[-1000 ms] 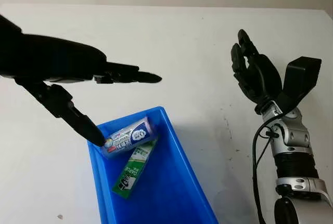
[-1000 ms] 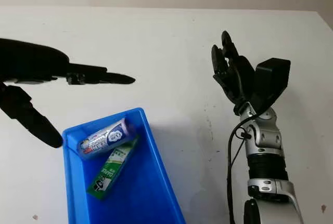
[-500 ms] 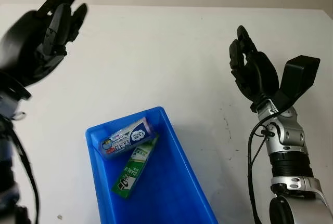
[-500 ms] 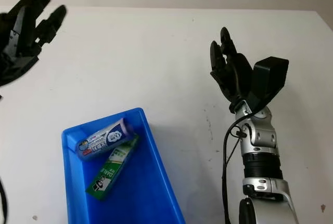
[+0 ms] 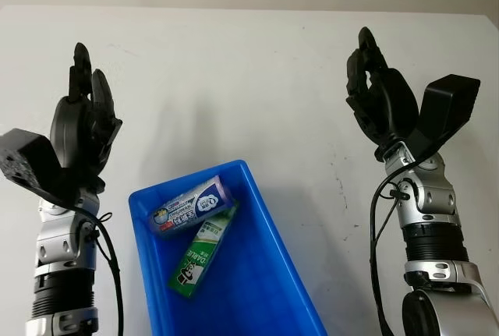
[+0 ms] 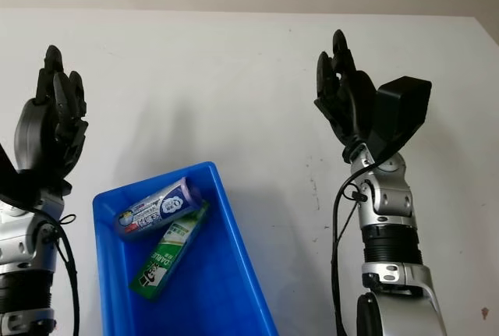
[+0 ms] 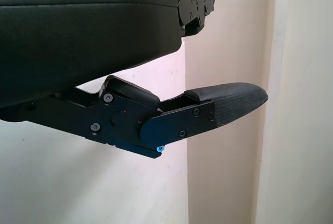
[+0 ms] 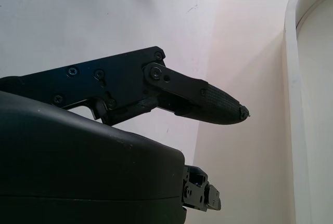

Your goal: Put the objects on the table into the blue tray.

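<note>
Blue tray point(image 5: 269, 274) sits between the arms, holding 2 items: a purple tube point(image 5: 189, 205) lying on a green box point(image 5: 201, 249). Left hand point(image 5: 84, 125) and right hand point(image 5: 380, 102) raised, both open, holding nothing. Looks complete; best to keep hands clear. Tray's near end is cut off.

The tray point(image 5: 277, 274) sits on the counter point(image 5: 234, 71) at the near edge, between the 2 arms and a little left of centre. In its far left corner lie 2 items: a tube point(image 5: 189, 205) across the corner and a box point(image 5: 203, 249) just nearer, its far end touching the tube. The left hand point(image 5: 80, 133) is raised, open, left of the tray; the right hand point(image 5: 380, 102) is raised, open, well to its right.
</note>
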Tool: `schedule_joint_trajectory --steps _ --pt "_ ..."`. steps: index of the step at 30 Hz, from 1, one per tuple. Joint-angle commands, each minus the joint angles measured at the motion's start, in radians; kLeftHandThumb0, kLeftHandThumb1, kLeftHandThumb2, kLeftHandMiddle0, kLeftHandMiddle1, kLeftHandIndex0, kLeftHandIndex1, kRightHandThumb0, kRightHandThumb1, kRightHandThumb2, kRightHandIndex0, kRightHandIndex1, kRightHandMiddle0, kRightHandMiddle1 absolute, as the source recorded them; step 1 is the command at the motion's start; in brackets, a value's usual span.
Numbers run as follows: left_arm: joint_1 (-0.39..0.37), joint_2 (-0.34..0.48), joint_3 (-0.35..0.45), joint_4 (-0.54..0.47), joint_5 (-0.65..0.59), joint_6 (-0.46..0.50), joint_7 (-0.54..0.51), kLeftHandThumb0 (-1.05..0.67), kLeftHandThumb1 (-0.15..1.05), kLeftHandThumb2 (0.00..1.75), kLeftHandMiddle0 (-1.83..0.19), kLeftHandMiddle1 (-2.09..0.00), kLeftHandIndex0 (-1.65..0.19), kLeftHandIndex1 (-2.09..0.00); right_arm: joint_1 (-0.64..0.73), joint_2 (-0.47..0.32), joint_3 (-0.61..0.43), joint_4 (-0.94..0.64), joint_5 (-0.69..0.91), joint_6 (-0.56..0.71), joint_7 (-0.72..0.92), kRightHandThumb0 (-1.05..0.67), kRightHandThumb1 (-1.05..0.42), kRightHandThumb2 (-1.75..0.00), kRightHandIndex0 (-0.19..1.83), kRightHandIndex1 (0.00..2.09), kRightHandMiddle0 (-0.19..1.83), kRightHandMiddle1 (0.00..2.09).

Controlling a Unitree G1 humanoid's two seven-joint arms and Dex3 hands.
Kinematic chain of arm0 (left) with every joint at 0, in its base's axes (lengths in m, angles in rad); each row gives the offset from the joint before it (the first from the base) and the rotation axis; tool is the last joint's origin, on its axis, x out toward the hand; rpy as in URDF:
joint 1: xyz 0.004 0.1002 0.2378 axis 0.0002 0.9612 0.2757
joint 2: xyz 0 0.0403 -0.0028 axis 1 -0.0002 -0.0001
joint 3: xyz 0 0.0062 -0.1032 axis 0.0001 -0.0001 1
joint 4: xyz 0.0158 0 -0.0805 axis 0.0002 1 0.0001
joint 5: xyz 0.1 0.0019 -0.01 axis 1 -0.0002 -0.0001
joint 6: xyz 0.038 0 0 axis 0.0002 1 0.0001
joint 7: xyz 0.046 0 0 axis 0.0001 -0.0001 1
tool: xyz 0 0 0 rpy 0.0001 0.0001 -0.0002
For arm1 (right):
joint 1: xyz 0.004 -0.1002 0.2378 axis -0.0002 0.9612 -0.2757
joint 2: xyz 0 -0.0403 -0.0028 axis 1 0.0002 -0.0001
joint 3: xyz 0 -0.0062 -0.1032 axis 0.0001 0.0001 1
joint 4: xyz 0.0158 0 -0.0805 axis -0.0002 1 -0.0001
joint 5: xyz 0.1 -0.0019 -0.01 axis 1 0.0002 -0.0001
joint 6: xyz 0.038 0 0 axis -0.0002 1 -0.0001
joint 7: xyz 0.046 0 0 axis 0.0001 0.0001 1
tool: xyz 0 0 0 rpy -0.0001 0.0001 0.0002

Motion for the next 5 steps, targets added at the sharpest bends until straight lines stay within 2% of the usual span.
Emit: schedule_joint_trajectory --steps 1,5 --pt "0.000 -0.004 -0.005 0.002 0.006 -0.011 0.010 -0.80 1.05 0.74 0.19 0.00 0.19 0.00 0.017 0.004 -0.002 -0.032 0.004 0.004 0.001 -0.70 -1.05 -0.72 -0.19 0.00 -0.19 0.00" --pt "0.010 -0.008 -0.011 -0.009 0.004 -0.008 0.012 -0.80 1.05 0.75 0.19 0.00 0.19 0.00 0.033 0.006 -0.001 -0.046 0.006 0.007 0.003 -0.69 -1.05 -0.73 -0.19 0.00 -0.19 0.00"
